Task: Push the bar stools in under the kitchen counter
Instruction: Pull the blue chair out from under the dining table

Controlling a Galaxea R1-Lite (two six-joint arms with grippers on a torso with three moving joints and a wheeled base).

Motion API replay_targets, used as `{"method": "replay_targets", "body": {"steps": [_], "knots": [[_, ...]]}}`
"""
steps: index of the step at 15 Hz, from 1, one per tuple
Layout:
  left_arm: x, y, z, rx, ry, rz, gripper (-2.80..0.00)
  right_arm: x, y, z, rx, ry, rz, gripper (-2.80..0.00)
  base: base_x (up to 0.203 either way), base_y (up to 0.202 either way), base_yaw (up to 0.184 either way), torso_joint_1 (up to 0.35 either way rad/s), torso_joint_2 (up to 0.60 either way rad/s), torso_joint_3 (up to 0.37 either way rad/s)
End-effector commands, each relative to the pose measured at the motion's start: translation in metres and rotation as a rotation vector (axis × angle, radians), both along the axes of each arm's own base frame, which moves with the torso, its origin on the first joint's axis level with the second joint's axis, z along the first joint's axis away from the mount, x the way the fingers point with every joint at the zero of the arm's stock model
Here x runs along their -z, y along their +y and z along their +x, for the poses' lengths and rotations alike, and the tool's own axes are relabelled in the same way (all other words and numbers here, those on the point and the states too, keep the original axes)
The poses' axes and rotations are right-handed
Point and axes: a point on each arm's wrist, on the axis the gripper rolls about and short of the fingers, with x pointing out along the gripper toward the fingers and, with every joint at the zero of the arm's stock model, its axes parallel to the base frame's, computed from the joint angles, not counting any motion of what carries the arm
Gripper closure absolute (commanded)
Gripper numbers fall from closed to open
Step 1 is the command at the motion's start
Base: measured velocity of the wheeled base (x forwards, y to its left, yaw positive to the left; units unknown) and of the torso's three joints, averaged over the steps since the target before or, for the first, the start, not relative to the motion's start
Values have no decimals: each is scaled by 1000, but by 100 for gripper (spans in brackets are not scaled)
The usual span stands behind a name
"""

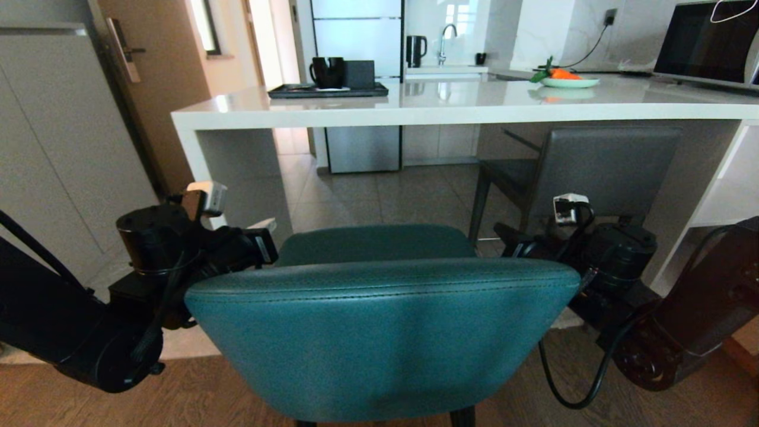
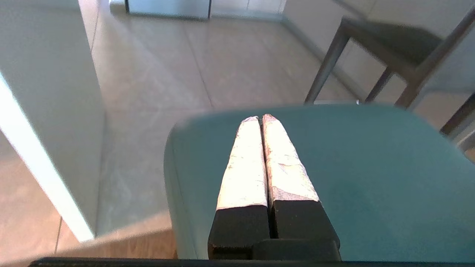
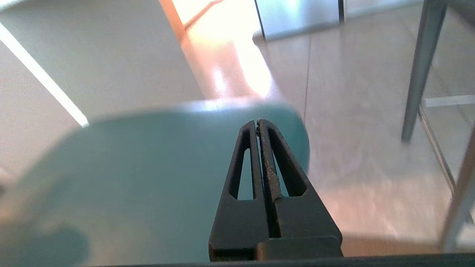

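The teal bar stool (image 1: 379, 332) stands right in front of me, its curved back toward me and its seat (image 1: 373, 243) pointing at the kitchen counter (image 1: 415, 110). My left gripper (image 2: 259, 118) is shut and empty, reaching over the left part of the teal seat (image 2: 371, 178). On the other side, my right gripper (image 3: 257, 121) is also shut and empty, above the seat's right edge (image 3: 148, 178). Both arms flank the stool back. The dark grey bar stool (image 1: 593, 166) sits tucked under the counter at the right.
The counter's white slab leg (image 1: 237, 172) stands left of the teal stool, white shelving (image 1: 723, 196) at the right. On the counter are a black tray with mugs (image 1: 328, 90) and a plate with a carrot (image 1: 568, 80). A white cabinet (image 1: 53, 148) lines the left side.
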Motion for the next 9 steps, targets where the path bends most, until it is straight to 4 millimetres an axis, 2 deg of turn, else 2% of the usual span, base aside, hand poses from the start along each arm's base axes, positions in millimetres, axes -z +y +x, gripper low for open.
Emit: {"method": "replay_targets", "body": {"steps": [1, 3, 4, 7, 9], "knots": [[-10, 13, 7, -42, -39, -12, 0, -20, -11, 3, 33, -58, 20, 0, 0, 0, 0, 0, 0, 0], [-9, 41, 6, -95, -26, -8, 0, -31, -31, -3, 81, -60, 25, 0, 0, 0, 0, 0, 0, 0], [-3, 56, -3, -98, 7, -3, 0, -30, -39, -12, 97, -38, 24, 0, 0, 0, 0, 0, 0, 0], [6, 101, -44, -90, 73, -17, 0, -18, -60, -46, 145, 53, 10, 0, 0, 0, 0, 0, 0, 0], [1, 115, -73, -86, 61, -25, 0, -15, -70, -79, 167, 100, 6, 0, 0, 0, 0, 0, 0, 0]]}}
